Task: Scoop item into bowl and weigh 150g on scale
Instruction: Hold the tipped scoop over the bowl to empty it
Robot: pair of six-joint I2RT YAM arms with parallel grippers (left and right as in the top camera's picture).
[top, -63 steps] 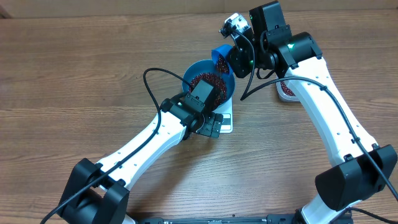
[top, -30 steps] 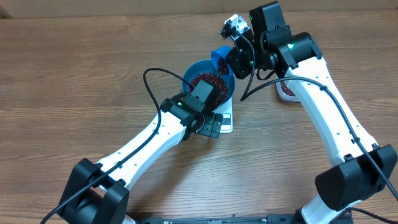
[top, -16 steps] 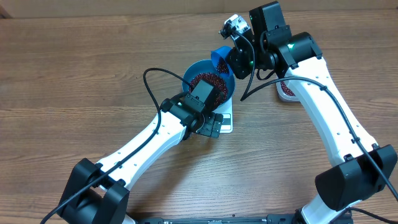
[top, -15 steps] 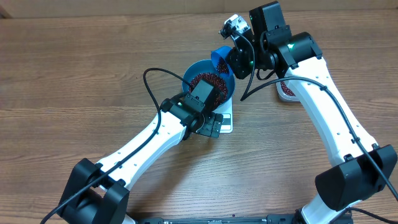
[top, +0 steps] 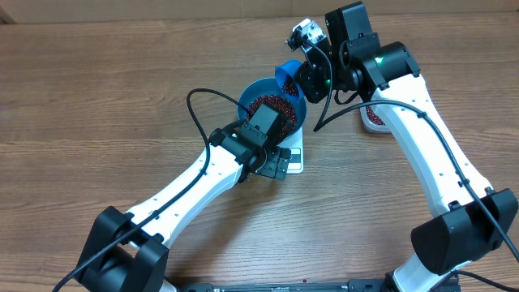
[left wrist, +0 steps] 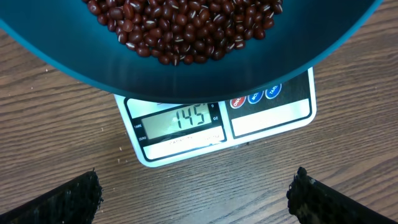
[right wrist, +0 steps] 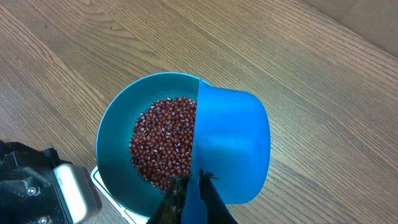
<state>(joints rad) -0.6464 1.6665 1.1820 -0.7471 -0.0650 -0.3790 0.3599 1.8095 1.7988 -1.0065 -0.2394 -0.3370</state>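
Blue bowl (top: 272, 109): sits on the scale (left wrist: 217, 124) near the middle of the wooden surface (top: 97, 81), with the beans (left wrist: 186, 25) heaped inside.
Change: none visible over the last two seconds; both arms and the scoop (right wrist: 230, 149) are where they were.
Display (left wrist: 180, 119): reads 145. I judge the load slightly short of target, so a small top-up seems needed.
Right gripper (right wrist: 189, 199): pressed together on the scoop's handle. The scoop is tipped over the bowl's rim at 1 o'clock, and beans show inside it.
Left gripper (left wrist: 196, 199): spread wide and holding nothing, hovering at 6 o'clock of the scale with its camera facing the display.
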